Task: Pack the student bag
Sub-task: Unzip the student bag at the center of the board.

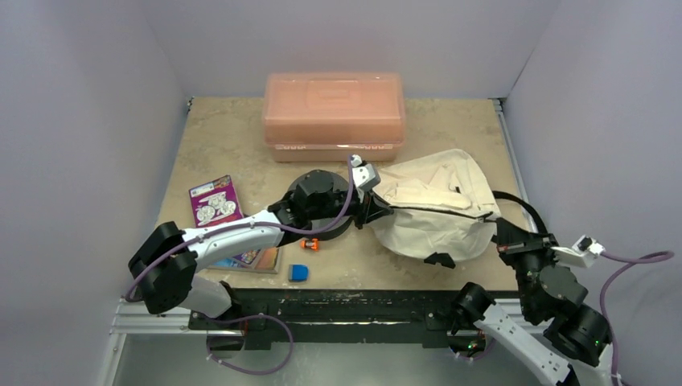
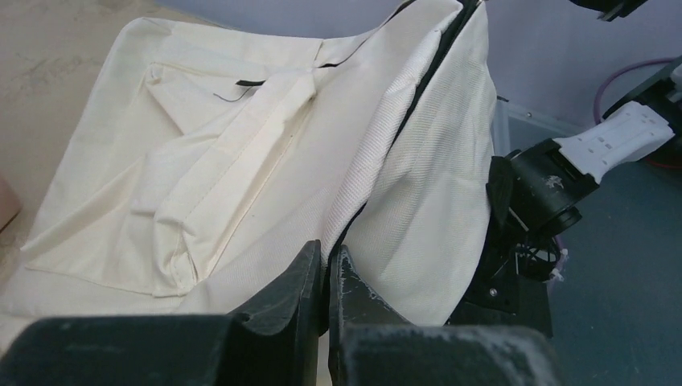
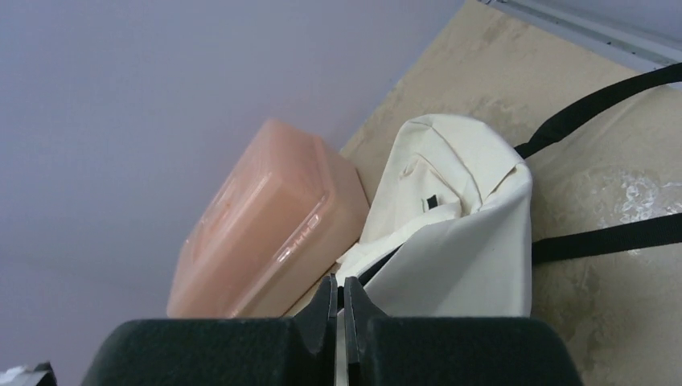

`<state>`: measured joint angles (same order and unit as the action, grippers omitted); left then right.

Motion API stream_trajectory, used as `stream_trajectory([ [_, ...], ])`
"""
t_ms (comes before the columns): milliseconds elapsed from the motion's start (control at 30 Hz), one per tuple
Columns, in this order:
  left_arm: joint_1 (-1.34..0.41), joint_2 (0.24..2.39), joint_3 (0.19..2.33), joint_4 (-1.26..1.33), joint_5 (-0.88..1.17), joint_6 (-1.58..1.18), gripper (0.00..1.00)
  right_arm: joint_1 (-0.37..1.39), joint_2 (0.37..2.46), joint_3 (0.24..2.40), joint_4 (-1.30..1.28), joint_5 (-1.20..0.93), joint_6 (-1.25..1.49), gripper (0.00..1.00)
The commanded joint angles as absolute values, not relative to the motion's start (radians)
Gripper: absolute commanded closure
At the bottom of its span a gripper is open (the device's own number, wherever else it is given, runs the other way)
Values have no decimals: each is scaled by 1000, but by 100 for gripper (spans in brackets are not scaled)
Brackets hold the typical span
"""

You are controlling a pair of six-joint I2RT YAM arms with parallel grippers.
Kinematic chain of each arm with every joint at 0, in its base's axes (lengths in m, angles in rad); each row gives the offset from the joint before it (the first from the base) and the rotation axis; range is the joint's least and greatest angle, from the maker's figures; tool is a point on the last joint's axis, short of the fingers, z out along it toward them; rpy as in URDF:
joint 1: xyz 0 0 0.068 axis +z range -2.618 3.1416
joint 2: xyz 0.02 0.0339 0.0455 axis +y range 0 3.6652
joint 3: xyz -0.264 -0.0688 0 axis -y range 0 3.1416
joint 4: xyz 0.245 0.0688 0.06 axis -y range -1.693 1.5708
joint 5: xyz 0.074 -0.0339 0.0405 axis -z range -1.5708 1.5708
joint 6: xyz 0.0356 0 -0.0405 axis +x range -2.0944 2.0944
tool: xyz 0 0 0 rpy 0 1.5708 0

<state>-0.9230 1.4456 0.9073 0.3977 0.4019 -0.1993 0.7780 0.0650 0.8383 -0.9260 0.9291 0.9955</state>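
Observation:
The student bag (image 1: 434, 205) is a cream fabric backpack lying at the right of the table, with black straps trailing right. My left gripper (image 1: 371, 211) is shut on the bag's left edge by the black zip line; in the left wrist view the fabric (image 2: 265, 161) is pinched between the fingers (image 2: 328, 257). My right gripper (image 1: 500, 229) is shut on the bag's right edge; in the right wrist view the bag (image 3: 458, 241) runs between its closed fingers (image 3: 338, 293). The mouth between the two grips is barely parted.
A salmon-pink plastic box (image 1: 334, 115) stands behind the bag. A black disc (image 1: 315, 193) sits under my left arm. A purple card (image 1: 214, 201), another card (image 1: 257, 259), a blue eraser (image 1: 298, 273) and a small orange piece (image 1: 310, 244) lie at the front left.

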Motion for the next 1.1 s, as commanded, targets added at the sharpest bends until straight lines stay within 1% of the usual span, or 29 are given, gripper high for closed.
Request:
stream_trajectory([
  [0, -898, 1384, 852, 470, 428, -197, 100, 773, 48, 881, -1020, 1149, 1157, 100],
  [100, -895, 1361, 817, 505, 442, -210, 100, 772, 93, 872, -1051, 1119, 1192, 100],
  [167, -896, 1360, 839, 444, 457, -203, 100, 773, 113, 854, -959, 1080, 1086, 100],
  [200, -900, 1362, 867, 387, 447, -201, 89, 772, 118, 842, -902, 1055, 1025, 100],
  [267, -917, 1373, 926, 293, 411, -205, 61, 772, 116, 812, -799, 980, 918, 100],
  [300, -933, 1375, 959, 260, 382, -207, 49, 772, 110, 795, -749, 941, 866, 100],
  [400, -977, 1374, 1023, 215, 304, -224, 9, 772, 95, 768, -627, 827, 756, 100],
  [467, -1009, 1384, 1074, 201, 265, -222, 4, 773, 105, 762, -595, 752, 714, 100],
  [567, -1090, 1454, 1185, 170, 230, -175, 2, 772, 126, 762, -597, 693, 704, 100],
  [600, -1117, 1521, 1255, 175, 245, -165, 3, 773, 131, 755, -584, 664, 696, 100],
  [700, -1132, 1612, 1346, 178, 278, -169, 6, 772, 137, 758, -556, 634, 680, 100],
  [800, -1137, 1677, 1411, 158, 279, -153, 13, 772, 155, 775, -547, 613, 668, 100],
  [833, -1138, 1691, 1425, 143, 281, -143, 17, 772, 160, 779, -544, 608, 667, 100],
  [967, -1138, 1720, 1450, 106, 288, -115, 29, 773, 179, 790, -530, 588, 653, 100],
  [1000, -1138, 1722, 1452, 96, 283, -109, 34, 773, 182, 792, -524, 584, 651, 100],
  [1067, -1138, 1724, 1453, 82, 283, -98, 47, 772, 185, 796, -517, 583, 647, 100],
])
